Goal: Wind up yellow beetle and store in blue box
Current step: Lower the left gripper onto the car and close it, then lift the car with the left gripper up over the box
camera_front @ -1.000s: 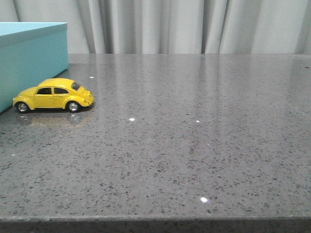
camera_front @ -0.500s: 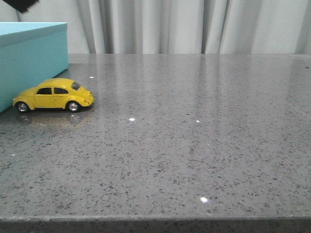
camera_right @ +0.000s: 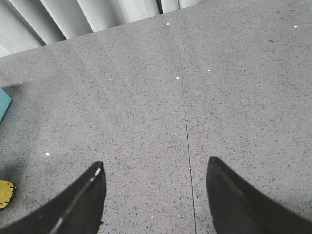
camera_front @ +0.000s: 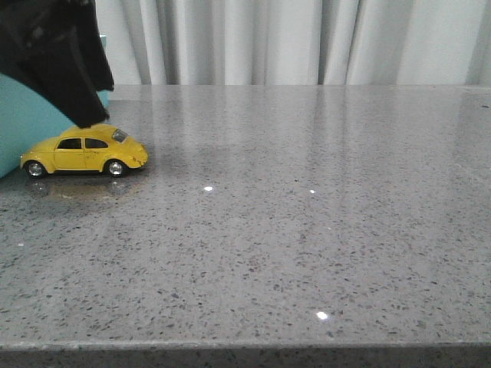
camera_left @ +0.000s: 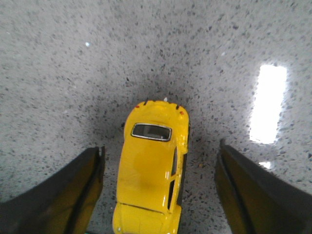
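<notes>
The yellow beetle point(camera_front: 84, 151) stands on its wheels on the grey stone table, close in front of the blue box point(camera_front: 14, 134) at the far left. My left gripper point(camera_front: 84, 115) hangs just above the car's roof and hides most of the box. In the left wrist view the beetle point(camera_left: 153, 165) lies lengthwise between the two dark fingers point(camera_left: 68, 195). The gripper point(camera_left: 161, 146) is open, with table showing on both sides of the car. My right gripper point(camera_right: 156, 162) is open over bare table, with the beetle's edge point(camera_right: 5, 193) and a box corner point(camera_right: 3, 102) far off to its side.
The speckled grey table point(camera_front: 307, 230) runs to a front edge at the bottom of the front view. Pale curtains point(camera_front: 291, 38) hang behind it. A thin seam point(camera_right: 185, 122) crosses the table surface in the right wrist view.
My left gripper has come down from the top left corner of the front view to just above the beetle. The car and the box have not moved.
</notes>
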